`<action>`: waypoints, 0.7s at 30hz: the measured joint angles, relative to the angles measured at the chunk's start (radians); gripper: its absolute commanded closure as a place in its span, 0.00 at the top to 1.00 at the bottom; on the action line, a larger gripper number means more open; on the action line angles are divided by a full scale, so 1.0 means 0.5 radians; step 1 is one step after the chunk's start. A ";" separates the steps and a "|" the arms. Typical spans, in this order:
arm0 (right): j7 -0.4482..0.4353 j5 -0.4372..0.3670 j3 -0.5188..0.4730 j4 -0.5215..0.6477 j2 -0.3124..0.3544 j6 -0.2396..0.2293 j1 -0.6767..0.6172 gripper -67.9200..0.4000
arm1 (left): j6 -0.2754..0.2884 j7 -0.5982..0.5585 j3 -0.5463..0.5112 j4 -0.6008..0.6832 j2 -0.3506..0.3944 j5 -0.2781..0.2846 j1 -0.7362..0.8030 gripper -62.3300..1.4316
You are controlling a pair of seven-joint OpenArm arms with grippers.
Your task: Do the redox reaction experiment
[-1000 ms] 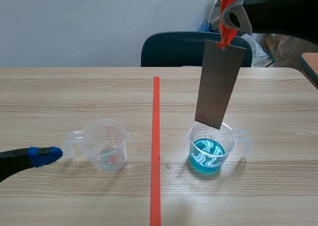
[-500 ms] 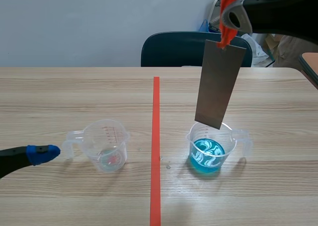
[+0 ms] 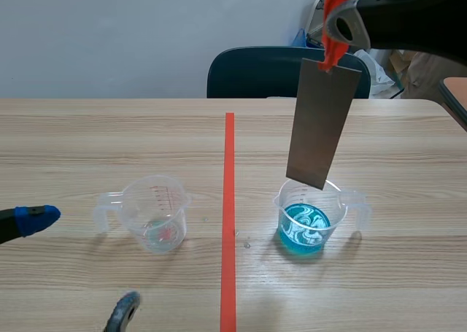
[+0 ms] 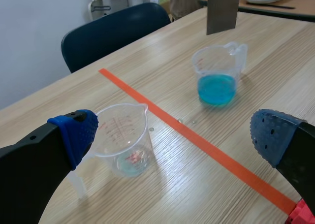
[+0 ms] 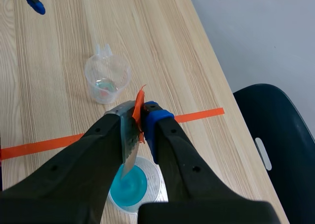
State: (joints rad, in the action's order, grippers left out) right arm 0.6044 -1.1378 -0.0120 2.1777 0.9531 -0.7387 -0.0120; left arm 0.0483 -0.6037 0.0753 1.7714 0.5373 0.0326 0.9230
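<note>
My right gripper [image 3: 334, 49] is clamped tight on the orange tab [image 5: 139, 111] at the top of the plate [image 3: 319, 124], so the grey plate hangs nearly upright, straight at 12 o'clock over the blue cup [image 3: 306, 222]. Its lower edge sits just above the cup's rim and, as far as I can see, is not yet in the blue liquid, so I judge the pick-up and the lining-up done and the dip itself still to do. My left gripper [image 4: 174, 133] is spread wide with nothing in it, low over the table [image 3: 408, 288] at 9 o'clock of the clear cup [image 3: 157, 214] and a little apart from it. That cup stands at 9 o'clock of the blue one, across the tape line [image 3: 228, 222], with only a faint reddish and bluish trace at its bottom. What remains, I think, is lowering the plate into the liquid and letting it react.
</note>
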 measured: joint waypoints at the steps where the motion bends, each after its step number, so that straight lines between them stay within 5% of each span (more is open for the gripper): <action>1: 0.000 0.000 0.000 0.000 0.000 0.000 0.000 0.01 | -0.036 0.007 0.000 0.000 -0.001 0.040 0.000 1.00; 5: 0.000 0.000 0.000 0.000 0.000 0.000 0.000 0.01 | -0.080 0.042 0.000 0.000 0.000 0.117 0.010 1.00; 21: 0.000 0.000 0.000 0.000 0.000 0.000 0.000 0.01 | -0.079 0.070 0.000 0.000 0.000 0.117 0.038 1.00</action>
State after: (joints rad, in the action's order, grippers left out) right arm 0.6044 -1.1378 -0.0120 2.1777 0.9531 -0.7387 -0.0120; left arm 0.0086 -0.5686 0.0753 1.7714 0.5373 0.0914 0.9421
